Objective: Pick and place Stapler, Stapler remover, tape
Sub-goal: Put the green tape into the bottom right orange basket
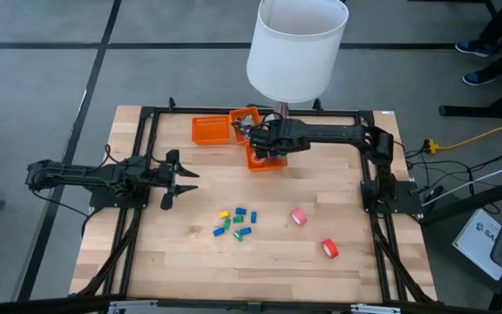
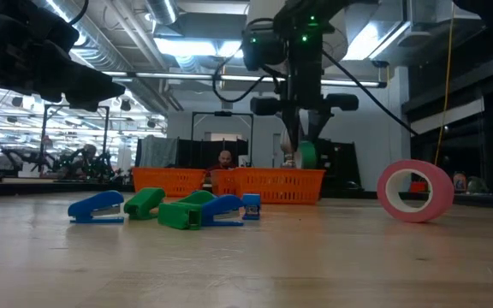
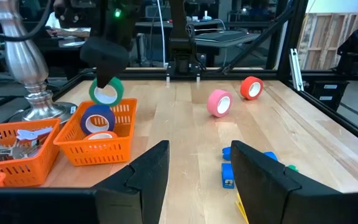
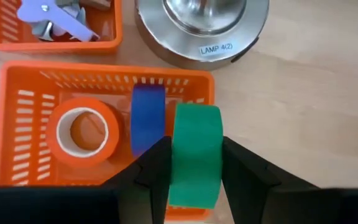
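Observation:
My right gripper [image 1: 264,146] hovers over an orange basket [image 4: 23,118] at the table's far side, shut on a green tape roll [image 4: 194,158]. In that basket an orange tape roll [image 4: 82,132] lies flat and a blue one [image 4: 148,118] stands on edge. A pink roll [image 1: 298,216] and a red roll [image 1: 329,249] stand on edge on the table, near right. Several small blue and green staplers [image 2: 187,211] lie in the near middle. My left gripper [image 3: 197,174] waits open at the table's left, level, touching nothing. My right gripper pinches the green roll by its two flat sides [image 4: 179,155], one finger [image 4: 157,168] on each. The fingers come from above, slanting down. The roll sits upright on edge, its band facing the wrist camera, lifted clear above the basket [image 3: 106,93].
A second orange basket [image 1: 212,129] with grey and lilac metal pieces stands left of the first. A lamp with a white shade [image 1: 296,48] and a metal base [image 4: 201,28] stands just behind the baskets. A black frame [image 1: 146,148] borders the wooden table.

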Tool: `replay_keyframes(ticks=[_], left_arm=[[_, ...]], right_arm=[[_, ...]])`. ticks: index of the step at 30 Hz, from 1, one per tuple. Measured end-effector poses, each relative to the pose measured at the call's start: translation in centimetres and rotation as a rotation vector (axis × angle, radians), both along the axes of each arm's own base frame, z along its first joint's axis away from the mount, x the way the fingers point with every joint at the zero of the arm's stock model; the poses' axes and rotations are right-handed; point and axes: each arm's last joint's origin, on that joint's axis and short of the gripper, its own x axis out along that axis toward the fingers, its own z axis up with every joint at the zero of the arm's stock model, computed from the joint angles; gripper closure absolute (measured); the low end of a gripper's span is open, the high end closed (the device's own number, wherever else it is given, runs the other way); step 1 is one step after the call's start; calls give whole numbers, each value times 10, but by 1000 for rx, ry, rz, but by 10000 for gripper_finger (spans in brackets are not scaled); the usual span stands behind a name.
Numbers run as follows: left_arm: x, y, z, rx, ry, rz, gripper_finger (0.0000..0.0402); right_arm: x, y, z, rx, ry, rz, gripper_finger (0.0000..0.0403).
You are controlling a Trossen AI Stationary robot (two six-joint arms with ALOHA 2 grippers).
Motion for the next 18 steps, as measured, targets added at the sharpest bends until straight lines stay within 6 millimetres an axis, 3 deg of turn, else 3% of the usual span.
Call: replay_keyframes(ticks=[18], left_arm=[[0,0,0,0,0,0,233]], right_arm=[[-1,0,-8,9,22,61,272]])
